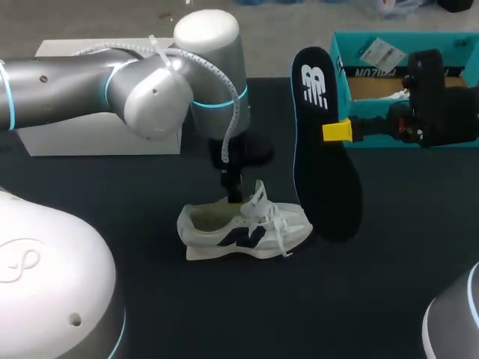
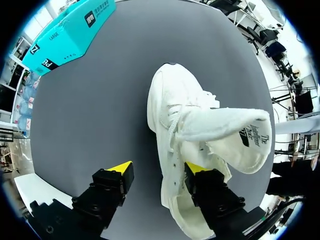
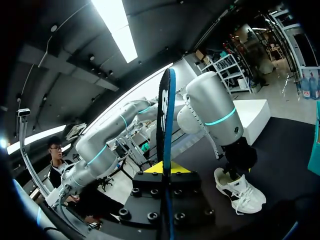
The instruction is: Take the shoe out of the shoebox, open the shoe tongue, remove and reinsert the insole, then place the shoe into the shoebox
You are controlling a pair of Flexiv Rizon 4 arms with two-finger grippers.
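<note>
Mid-table: white mesh sneaker [image 1: 243,232] upright on black table [image 1: 112,194], tongue [image 2: 225,127] lifted | left hand [image 2: 160,169] spread wide, straddling collar, gripping nothing | right hand [image 1: 338,131] clamps black foam insole [image 1: 325,172] aloft | step: reinsert, feed toe-first

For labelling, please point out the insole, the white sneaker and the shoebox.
insole [image 1: 331,191]: head view, forefoot part.
white sneaker [image 1: 243,230]: head view, side panel.
shoebox [image 2: 65,37]: left wrist view, side wall.

A dark grey table [image 1: 224,314] with a matte top spreads across the whole scene in the head view. On its far left part stands a plain white rectangular box [image 1: 90,142], flat-faced and unmarked, its long front side facing the camera and its base resting on the dark surface.
</note>
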